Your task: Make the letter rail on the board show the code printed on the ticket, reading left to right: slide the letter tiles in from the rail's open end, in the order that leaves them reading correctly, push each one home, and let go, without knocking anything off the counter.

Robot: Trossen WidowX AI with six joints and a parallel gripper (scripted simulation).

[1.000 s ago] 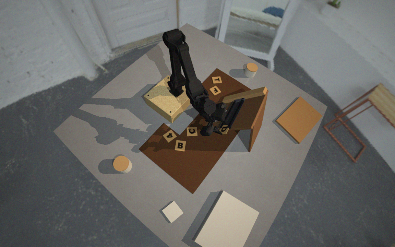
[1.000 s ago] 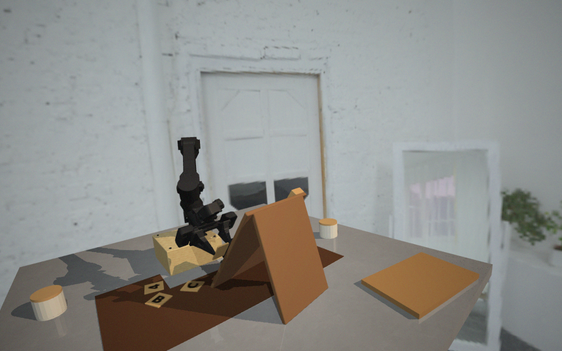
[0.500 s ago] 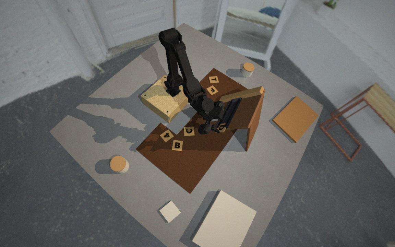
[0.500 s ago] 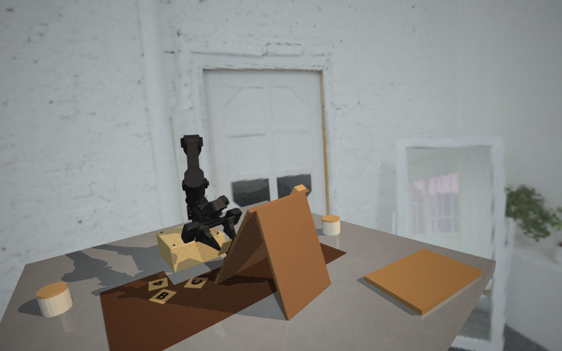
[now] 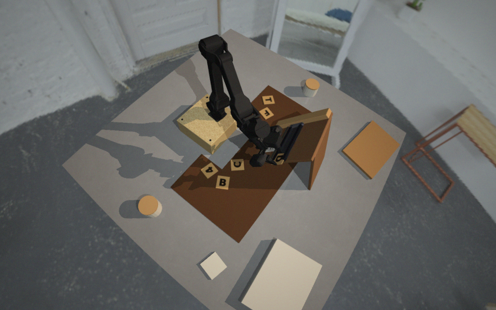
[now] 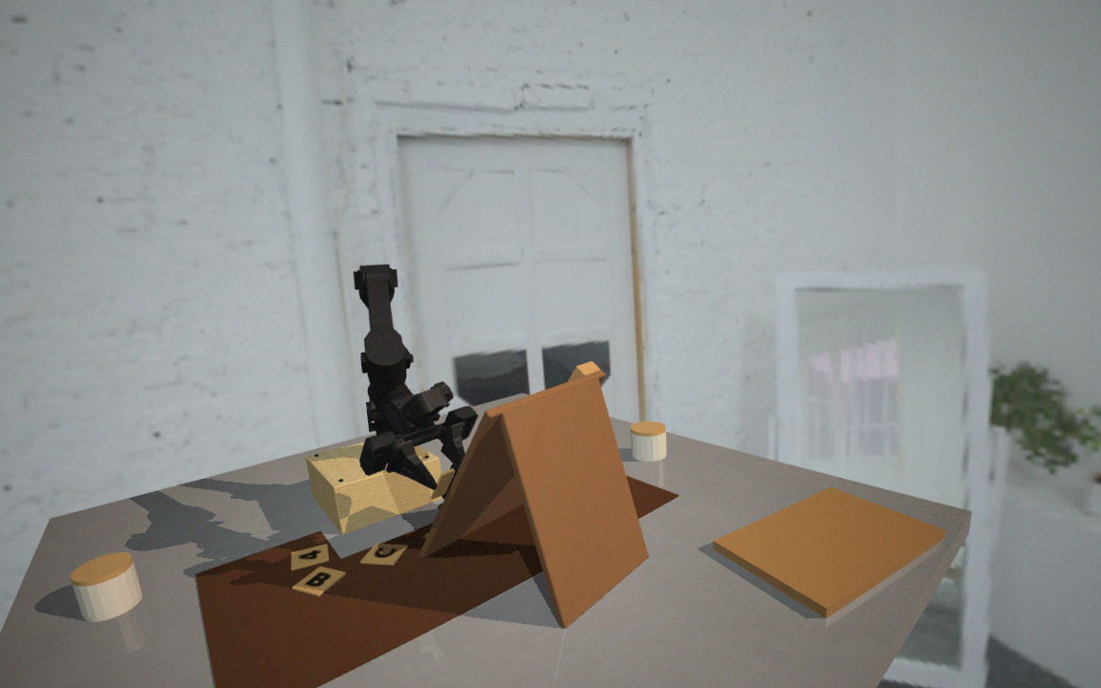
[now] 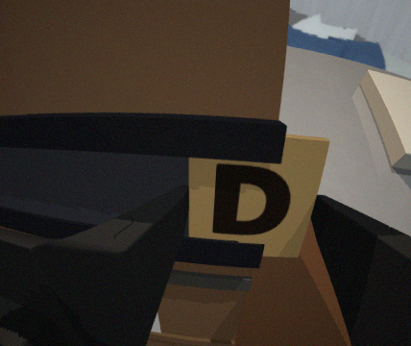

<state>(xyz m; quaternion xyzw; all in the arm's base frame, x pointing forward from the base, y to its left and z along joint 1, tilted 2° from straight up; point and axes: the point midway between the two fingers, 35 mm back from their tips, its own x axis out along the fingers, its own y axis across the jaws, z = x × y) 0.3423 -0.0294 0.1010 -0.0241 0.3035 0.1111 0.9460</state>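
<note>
Your grey surface (image 5: 319, 231) carries a dark brown mat (image 5: 234, 208), and on the mat stands the slanted board (image 6: 563, 479), propped like an easel. The black arm (image 5: 226, 77) rises from a pale wooden block (image 5: 199, 129) and bends down to the board's face. A cream slab (image 5: 282, 275) and an orange slab (image 5: 371, 148) lie flat on the surface, well apart from the board, with two short cylinders (image 5: 148, 206) near opposite edges. The dark rail (image 7: 135, 135) runs across the board's face. Your pincer (image 5: 269, 158) is clamped on the D tile (image 7: 257, 202), which sits partly inside the rail's open end, its left edge under the rail lips and its right part sticking out. Loose on the mat you have tiles 4 (image 5: 209, 169), B (image 5: 222, 182) and C (image 5: 237, 165) near the arm, and T (image 5: 268, 100) and F (image 5: 266, 113) behind it. A small cream square (image 5: 213, 265) lies beside the cream slab; you cannot read any print on it.
</note>
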